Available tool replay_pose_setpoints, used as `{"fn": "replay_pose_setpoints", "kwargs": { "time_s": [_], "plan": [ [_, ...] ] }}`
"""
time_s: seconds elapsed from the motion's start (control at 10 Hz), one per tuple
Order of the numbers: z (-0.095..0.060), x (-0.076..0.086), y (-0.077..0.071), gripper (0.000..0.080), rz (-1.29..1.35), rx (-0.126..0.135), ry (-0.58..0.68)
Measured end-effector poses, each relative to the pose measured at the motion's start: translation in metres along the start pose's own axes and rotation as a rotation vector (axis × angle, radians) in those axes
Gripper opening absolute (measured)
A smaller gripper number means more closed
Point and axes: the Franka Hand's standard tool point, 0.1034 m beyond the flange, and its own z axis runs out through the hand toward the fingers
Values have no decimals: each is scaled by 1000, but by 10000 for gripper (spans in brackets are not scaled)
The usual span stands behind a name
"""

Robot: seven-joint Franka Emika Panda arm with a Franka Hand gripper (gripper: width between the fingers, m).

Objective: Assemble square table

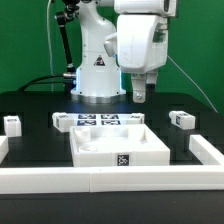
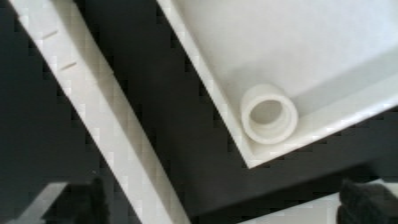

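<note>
So where's the arm at right now? Holding anything? (benchrat)

me: Nope. The gripper (image 1: 140, 94) is spread wide and empty. Both fingers (image 2: 368, 192) sit at the edges of the wrist view with nothing gripped between them. It hangs over the near right corner of the tabletop (image 1: 120, 148). Right under it I see a corner socket (image 2: 270, 113), with a long border bar (image 2: 89, 110) just beside that corner. The legs lie loose on the table, well apart from the tool. The closest leg (image 1: 180, 118) is off toward the exterior view's right.

benchrat: How would you play it? Any writing on the parts?

me: My guess is a leg pickup comes next. I'd travel high over the rims, centre the jaws across the leg's narrow sides and drop straight. I'd close only once it's squarely between them, so it doesn't twist and sits true in a socket later. Writing: none I can read. Just black-and-white square tags on the tabletop, legs and marker board (image 1: 100, 122), plus a logo on the robot base (image 1: 97, 62), too small to make out.
</note>
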Motion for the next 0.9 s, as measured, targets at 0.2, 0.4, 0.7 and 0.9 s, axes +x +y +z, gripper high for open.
{"fn": "replay_pose_setpoints", "kwargs": {
  "time_s": [0.2, 0.4, 0.7, 0.9],
  "plan": [
    [1, -1, 0, 649, -134, 0, 0],
    [6, -4, -3, 649, -295, -13, 6],
    [14, -10, -11, 649, -386, 5, -3],
    [14, -10, -11, 649, -385, 5, -3]
  ]
}}
